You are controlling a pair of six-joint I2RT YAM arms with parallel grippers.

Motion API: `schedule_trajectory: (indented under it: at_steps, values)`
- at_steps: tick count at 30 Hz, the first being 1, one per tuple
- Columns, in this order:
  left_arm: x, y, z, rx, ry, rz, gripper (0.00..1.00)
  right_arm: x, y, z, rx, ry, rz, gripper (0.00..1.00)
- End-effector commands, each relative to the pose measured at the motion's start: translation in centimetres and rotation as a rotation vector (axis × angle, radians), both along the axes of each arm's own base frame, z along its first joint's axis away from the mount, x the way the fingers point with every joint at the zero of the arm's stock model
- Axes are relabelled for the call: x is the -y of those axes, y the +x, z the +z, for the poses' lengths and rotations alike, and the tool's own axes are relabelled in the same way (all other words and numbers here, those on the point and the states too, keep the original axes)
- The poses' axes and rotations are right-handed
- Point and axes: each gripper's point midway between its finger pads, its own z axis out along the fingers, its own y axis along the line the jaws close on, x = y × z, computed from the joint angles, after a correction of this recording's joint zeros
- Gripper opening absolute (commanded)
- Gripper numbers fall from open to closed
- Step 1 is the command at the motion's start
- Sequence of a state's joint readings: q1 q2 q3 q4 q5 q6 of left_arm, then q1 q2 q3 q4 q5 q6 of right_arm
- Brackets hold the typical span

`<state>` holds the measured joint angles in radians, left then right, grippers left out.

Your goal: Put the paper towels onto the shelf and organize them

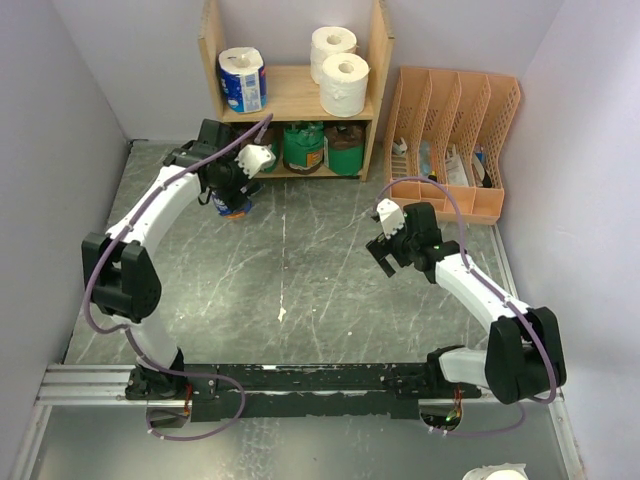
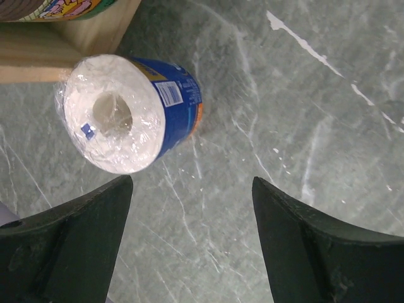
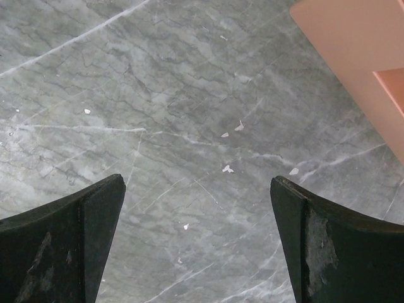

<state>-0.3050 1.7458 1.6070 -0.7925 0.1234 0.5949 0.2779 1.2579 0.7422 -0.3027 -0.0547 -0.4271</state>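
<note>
Hovering low over the table (image 1: 300, 280), the left gripper (image 2: 191, 182) has its jaws spread wide with nothing between them. A blue-wrapped roll (image 2: 126, 113) stands upright just beyond the fingertips, just beside the left foot of the shelf (image 1: 378, 60). The right gripper (image 3: 197, 182) hangs wide and empty near the peach organizer (image 1: 503, 110). On the top tier sit a blue-and-white roll (image 1: 242, 78) and two white rolls (image 1: 343, 84); green-wrapped rolls (image 1: 303, 146) stand below.
</note>
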Motion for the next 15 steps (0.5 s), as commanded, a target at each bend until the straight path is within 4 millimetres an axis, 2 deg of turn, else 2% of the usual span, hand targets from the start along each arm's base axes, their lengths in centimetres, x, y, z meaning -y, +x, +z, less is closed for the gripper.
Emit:
schedule_trajectory:
  at_steps: [1, 7, 15]
  values:
    - [-0.3, 2.4, -1.4, 0.054, 0.06, 0.02, 0.86, 0.2, 0.7, 0.3, 0.024, -0.01, -0.006, 1.0]
    - [-0.6, 3.2, -3.4, 0.032, 0.094, 0.027, 0.84, 0.2, 0.6, 0.2, 0.022, -0.013, -0.004, 1.0]
    - [-0.5, 4.9, -4.3, 0.041, 0.12, 0.029, 0.83, 0.2, 0.5, -0.1, 0.013, -0.013, -0.002, 1.0]
